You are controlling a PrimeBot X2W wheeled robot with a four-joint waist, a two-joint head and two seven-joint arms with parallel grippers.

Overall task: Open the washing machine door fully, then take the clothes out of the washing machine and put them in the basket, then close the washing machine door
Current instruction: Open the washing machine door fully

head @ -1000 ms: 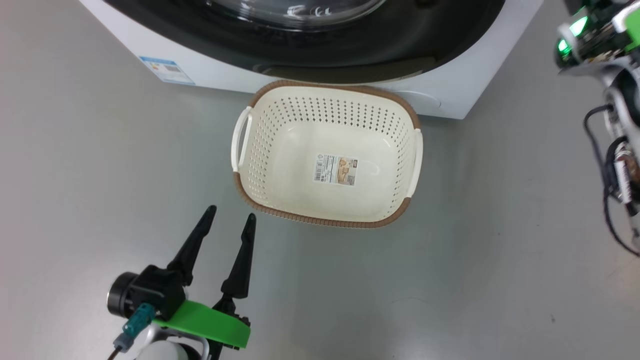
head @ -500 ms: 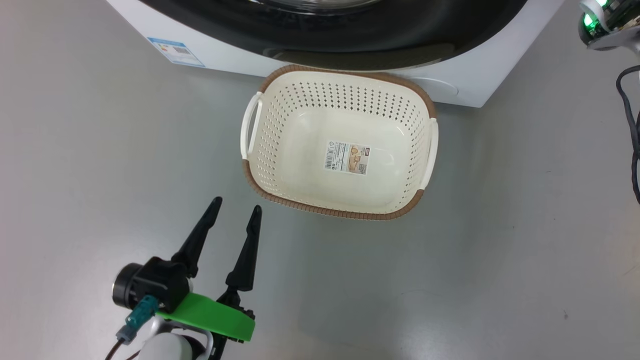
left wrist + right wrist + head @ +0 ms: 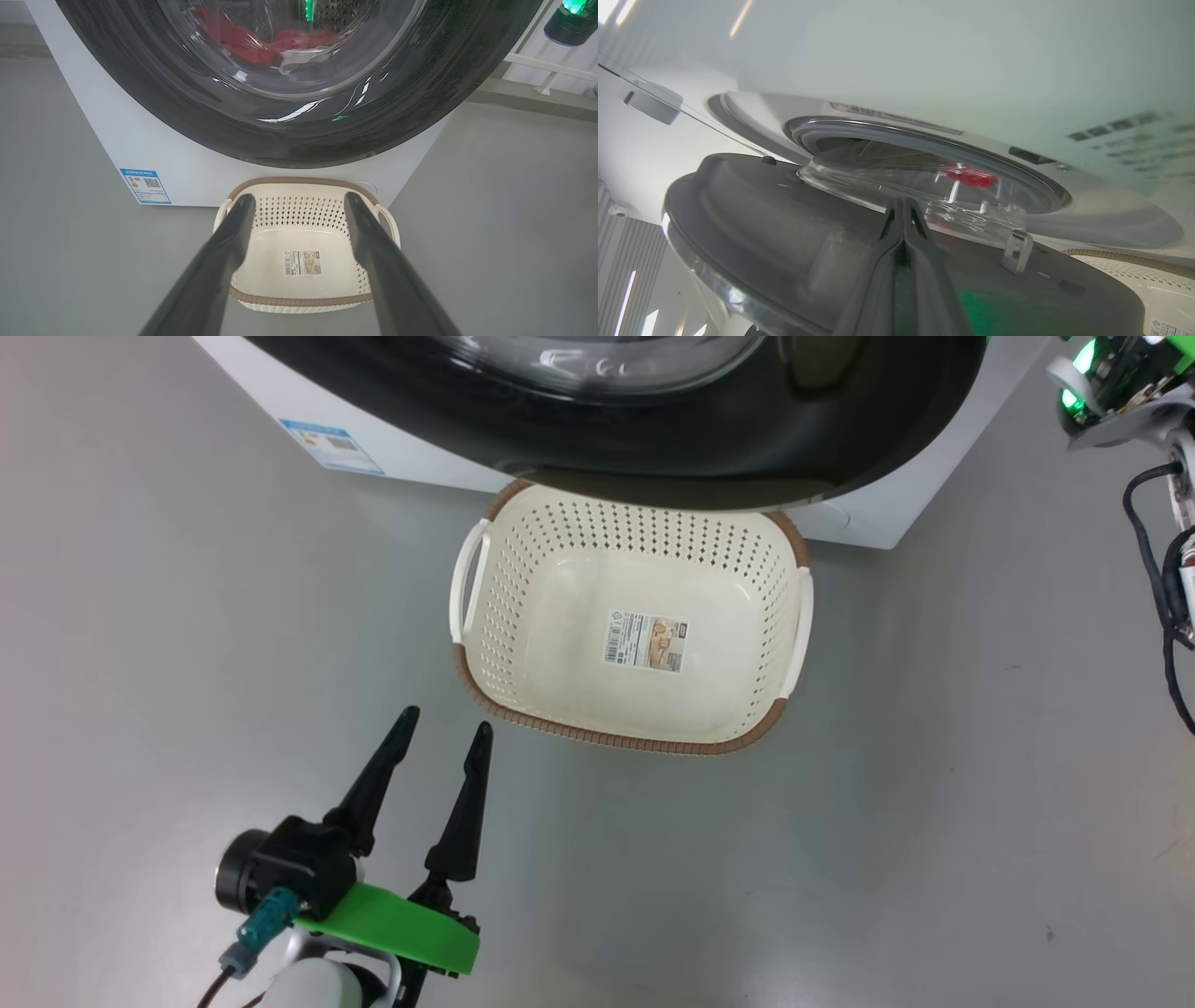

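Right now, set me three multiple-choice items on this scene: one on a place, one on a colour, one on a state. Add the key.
1. Where does the basket stand relative to the washing machine?
A. On top of it.
B. On the floor just in front of it.
C. Inside it.

2. What colour is the shirt behind the glass of the door?
A. Blue.
B. Yellow.
C. Red.

3. How is the left tool?
A. Open, holding nothing.
B. Shut on the basket's rim.
C. Shut on a cloth.

Key:
1 B: the head view shows the basket on the grey floor below the door.
2 C: red cloth shows through the glass in the left wrist view.
3 A: its two fingers stand apart with nothing between them.
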